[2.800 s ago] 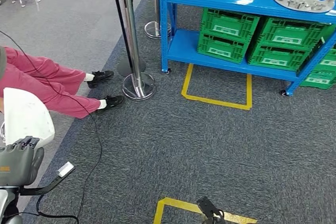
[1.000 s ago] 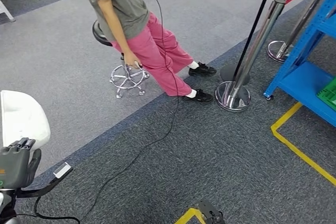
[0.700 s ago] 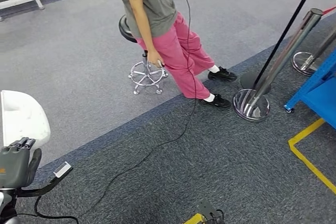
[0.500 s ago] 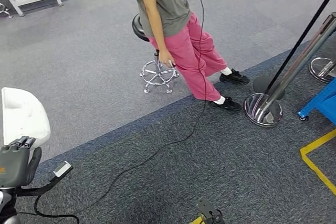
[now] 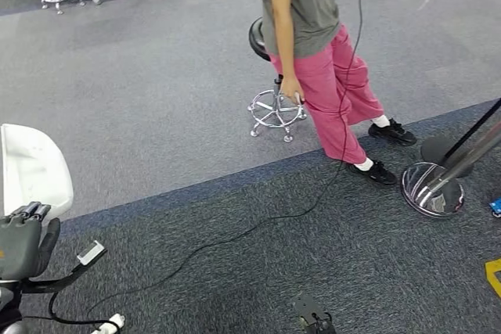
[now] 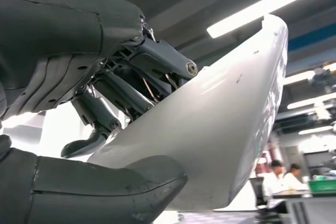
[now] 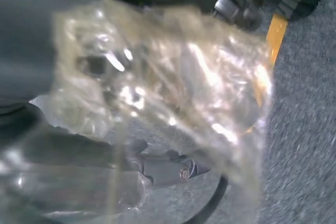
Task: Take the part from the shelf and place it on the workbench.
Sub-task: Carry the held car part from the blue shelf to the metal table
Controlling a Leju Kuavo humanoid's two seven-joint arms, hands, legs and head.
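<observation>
The left hand [image 5: 20,248] grips the white part [image 5: 32,170] at the carpet's left edge. The right hand [image 7: 170,169] holds a clear bag [image 7: 158,93]. Ahead, a cable [image 5: 236,236], stool [image 5: 273,103] and seated person [image 5: 318,60] cross the open floor.

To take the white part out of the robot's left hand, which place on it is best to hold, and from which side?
Probably the free upper end of the white part, coming from above. The left hand grips its lower end across both faces, so the broad curved shell above the hand is bare and gives a rim to hold.
</observation>
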